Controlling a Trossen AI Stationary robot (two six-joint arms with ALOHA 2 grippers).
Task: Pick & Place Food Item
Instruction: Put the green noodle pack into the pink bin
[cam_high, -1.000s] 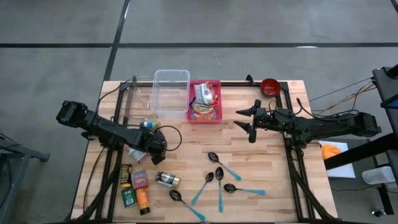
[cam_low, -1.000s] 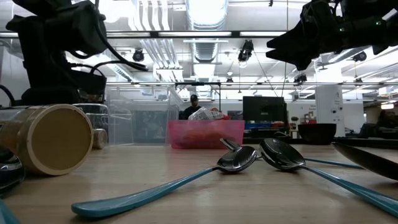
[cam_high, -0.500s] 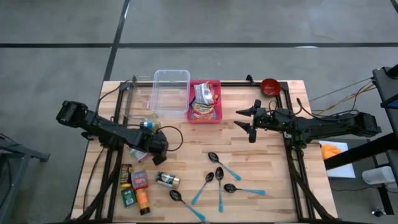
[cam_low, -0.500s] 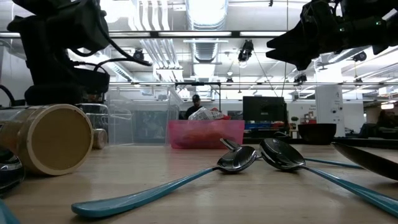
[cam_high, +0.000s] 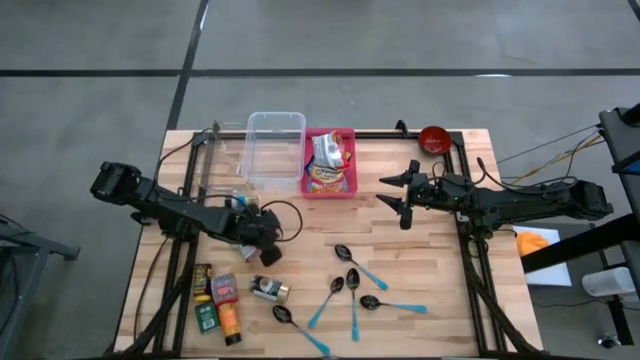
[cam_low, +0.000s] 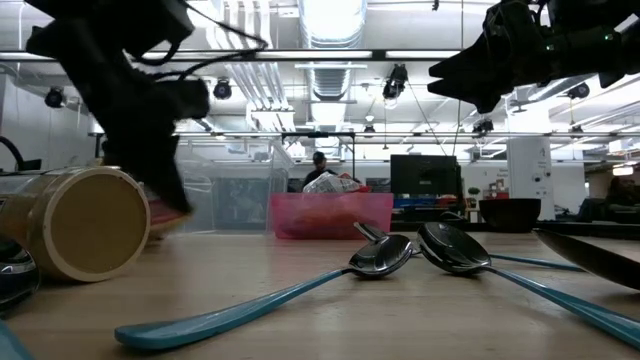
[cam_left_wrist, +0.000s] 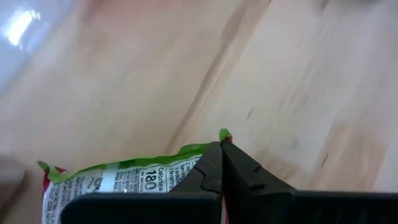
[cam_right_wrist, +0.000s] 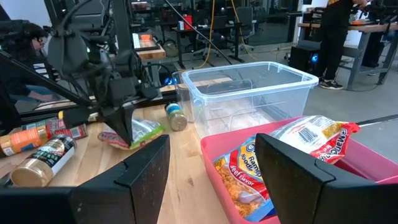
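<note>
Left wrist view shows the left end effector pinching a green-edged snack packet; the right end effector hangs spread.

We see a grey concrete floor around the wooden desk; bright ceiling lights, monitors and benches beyond.

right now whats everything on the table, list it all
clear bin: 1, transparent, far edge
pink bin: 1, pink, beside clear bin, holds snack bags
snack bags: at least 2, mixed colours, in pink bin
red bowl: 1, far right corner
spoons: 5, teal handles, near centre
jar: 1, lying down, near left
small packets and bottles: several, near left corner
green packet: 1, pinched by left end effector
left end effector: shut on packet
right end effector: open, empty, above table
</note>
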